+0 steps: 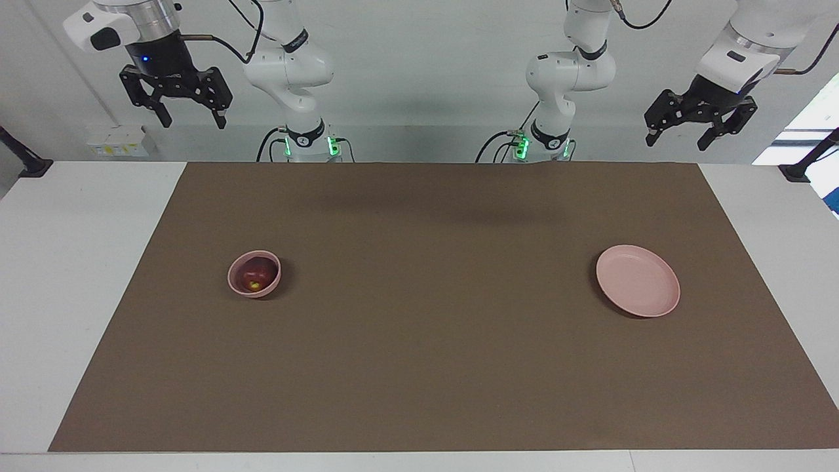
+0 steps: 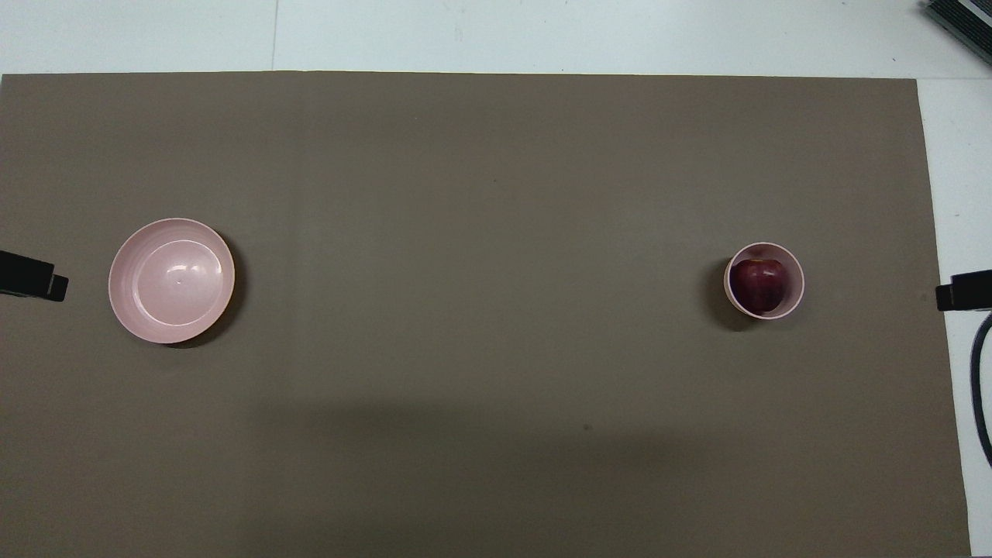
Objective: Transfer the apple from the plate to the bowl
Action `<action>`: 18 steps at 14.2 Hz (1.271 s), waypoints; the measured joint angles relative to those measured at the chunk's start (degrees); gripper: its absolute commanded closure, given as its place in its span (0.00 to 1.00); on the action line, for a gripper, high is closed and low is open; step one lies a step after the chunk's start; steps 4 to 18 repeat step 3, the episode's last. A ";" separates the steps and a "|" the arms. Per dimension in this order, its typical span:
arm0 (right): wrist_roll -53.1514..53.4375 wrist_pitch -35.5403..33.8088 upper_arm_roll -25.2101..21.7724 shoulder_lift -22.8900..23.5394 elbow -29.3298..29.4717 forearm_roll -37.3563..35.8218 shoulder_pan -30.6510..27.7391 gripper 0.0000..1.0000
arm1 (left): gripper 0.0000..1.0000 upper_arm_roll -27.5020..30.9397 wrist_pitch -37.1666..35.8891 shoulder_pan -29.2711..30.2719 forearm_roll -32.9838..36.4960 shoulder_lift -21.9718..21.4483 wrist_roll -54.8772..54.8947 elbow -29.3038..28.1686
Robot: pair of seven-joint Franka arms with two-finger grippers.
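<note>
Facing view, stock of the table as it stands:

Item: apple, dark red with a small yellowish patch. It sits inside the bowl, filling most of it, toward my right arm's end of the table. The overhead view agrees: apple within the bowl.

Item: plate, pale pink, flat, with nothing on it. It lies toward my left arm's end of the table, well apart from the bowl. Overhead, the plate shows bare.

Item: brown mat, covering most of the white table; bowl and plate both rest on it.

Item: my right gripper, raised high above my own edge of the table at the right arm's end, fingers spread, carrying nothing.

Item: my left gripper, raised likewise at the left arm's end, fingers spread, carrying nothing; this arm waits.

Status, as I judge it: the apple is off the plate and in the bowl, so the move looks finished. Nothing seems left but for me to stand clear
</note>
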 measured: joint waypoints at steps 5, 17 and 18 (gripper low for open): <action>0.00 -0.04 -0.58 0.11 -0.07 0.48 -0.21 0.00 | 0.00 0.00 0.00 0.00 0.00 0.00 0.00 0.00; 0.00 -0.04 -0.58 0.11 -0.07 0.48 -0.21 0.00 | 0.00 0.00 0.00 0.00 0.00 0.00 0.00 0.00; 0.00 -0.04 -0.58 0.11 -0.07 0.48 -0.21 0.00 | 0.00 0.00 0.00 0.00 0.00 0.00 0.00 0.00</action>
